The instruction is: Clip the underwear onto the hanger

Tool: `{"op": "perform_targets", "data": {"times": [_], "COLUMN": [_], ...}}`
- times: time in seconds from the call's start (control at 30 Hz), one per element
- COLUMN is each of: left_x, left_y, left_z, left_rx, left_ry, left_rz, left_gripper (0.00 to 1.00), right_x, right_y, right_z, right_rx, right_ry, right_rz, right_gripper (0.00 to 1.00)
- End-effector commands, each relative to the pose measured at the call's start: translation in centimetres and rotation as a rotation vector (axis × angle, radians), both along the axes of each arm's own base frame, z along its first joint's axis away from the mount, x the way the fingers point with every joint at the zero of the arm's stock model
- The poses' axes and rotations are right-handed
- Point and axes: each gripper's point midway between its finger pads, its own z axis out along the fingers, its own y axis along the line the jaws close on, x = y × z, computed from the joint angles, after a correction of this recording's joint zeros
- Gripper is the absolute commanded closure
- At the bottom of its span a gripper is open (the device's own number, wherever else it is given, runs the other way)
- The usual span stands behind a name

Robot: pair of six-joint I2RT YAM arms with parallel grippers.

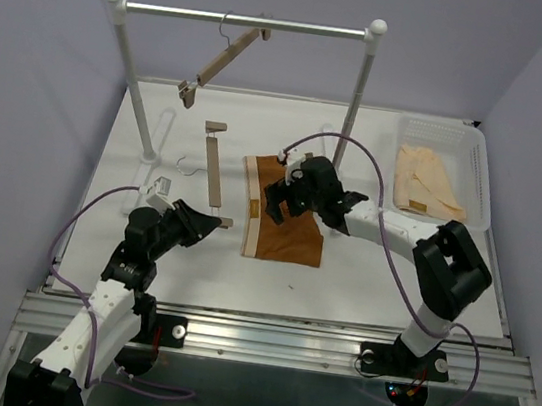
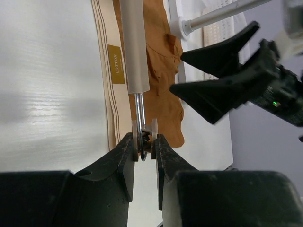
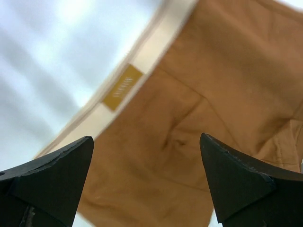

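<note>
The hanger (image 1: 214,169) is held up above the table, a light-wood bar with a clip at each end and its wire hook (image 1: 191,164) pointing left. My left gripper (image 1: 216,224) is shut on the near clip (image 2: 144,140), squeezing it between both pads; the bar (image 2: 134,47) runs away from the jaws. The rust-orange underwear (image 1: 288,228) lies flat just right of the hanger, its tan waistband (image 2: 110,71) towards the bar. My right gripper (image 1: 277,200) hovers over the underwear (image 3: 189,113), fingers wide open, nothing between them (image 3: 146,138). It also shows in the left wrist view (image 2: 177,72).
A second hanger (image 1: 220,60) hangs tilted from the rail (image 1: 246,21) of the white rack at the back. A white basket (image 1: 479,162) at the back right holds pale cream garments (image 1: 428,180). The rack's right post (image 1: 357,94) stands behind the underwear.
</note>
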Motion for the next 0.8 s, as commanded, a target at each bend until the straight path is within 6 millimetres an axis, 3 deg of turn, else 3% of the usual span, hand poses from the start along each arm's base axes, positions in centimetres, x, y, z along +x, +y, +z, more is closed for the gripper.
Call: {"op": "perform_targets", "data": {"times": [0.0, 0.13, 0.17, 0.27, 0.57, 0.77], "left_x": [0.3, 0.2, 0.1, -0.2, -1.0, -1.3], "left_y": [0.2, 0.2, 0.1, 0.1, 0.0, 0.1], "left_z": [1.5, 0.9, 0.5, 0.0, -0.8, -1.3], "left_rx": [-0.007, -0.012, -0.018, -0.027, -0.038, -0.034], "left_ry": [-0.041, -0.015, 0.000, 0.020, 0.028, 0.052], "left_rz": [0.012, 0.014, 0.014, 0.011, 0.001, 0.008], "left_gripper": [1.00, 1.00, 1.00, 1.00, 1.00, 1.00], "right_x": [-3.2, -6.6, -8.2, -9.6, -11.9, -12.8], "right_y": [1.3, 1.9, 2.7, 4.3, 7.3, 7.8], "right_z": [3.8, 2.2, 1.5, 1.4, 0.0, -2.7], "right_rx": [-0.192, -0.302, -0.325, -0.367, -0.359, -0.375], "right_ry": [-0.298, -0.344, -0.362, -0.446, -0.466, -0.431], "right_rz": [0.098, 0.194, 0.239, 0.291, 0.409, 0.458], "right_gripper": [0.00, 0.00, 0.00, 0.00, 0.01, 0.18]}}
